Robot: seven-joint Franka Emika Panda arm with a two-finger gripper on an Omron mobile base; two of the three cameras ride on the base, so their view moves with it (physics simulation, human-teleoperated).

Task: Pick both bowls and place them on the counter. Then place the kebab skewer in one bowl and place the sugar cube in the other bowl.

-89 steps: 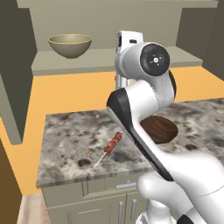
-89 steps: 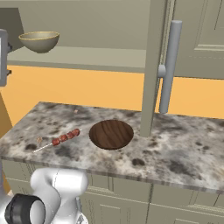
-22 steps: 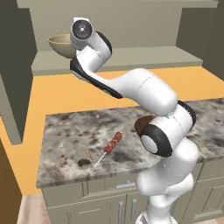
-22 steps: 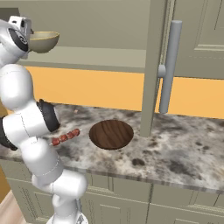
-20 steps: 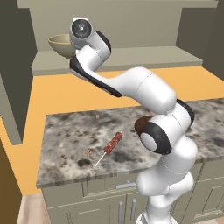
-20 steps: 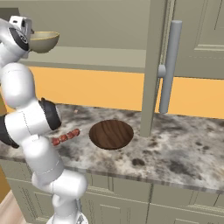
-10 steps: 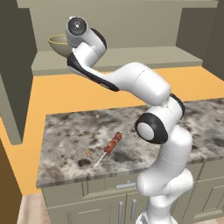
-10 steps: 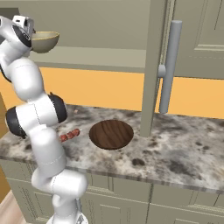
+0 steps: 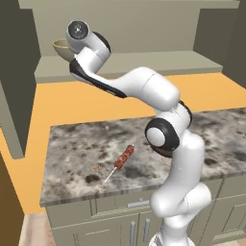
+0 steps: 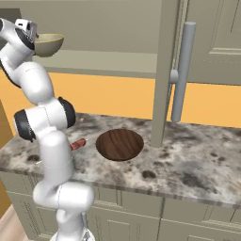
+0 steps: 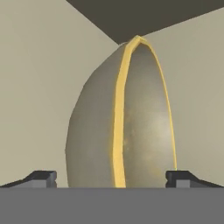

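Two dark fingertips [image 11: 43, 177] of the gripper [image 11: 111, 178] spread wide around the deep beige-olive yellow-rimmed bowl [image 11: 122, 118] on the olive-grey shelf [image 10: 108, 61], nothing gripped; shallow dark brown wood-grained bowl [image 10: 119, 144], kebab skewer [image 9: 121, 160] lie on the speckled stone counter [image 9: 77, 158]; no writing.

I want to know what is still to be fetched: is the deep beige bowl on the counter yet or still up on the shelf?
Still on the shelf: the beige bowl sits there, upright, above the counter.
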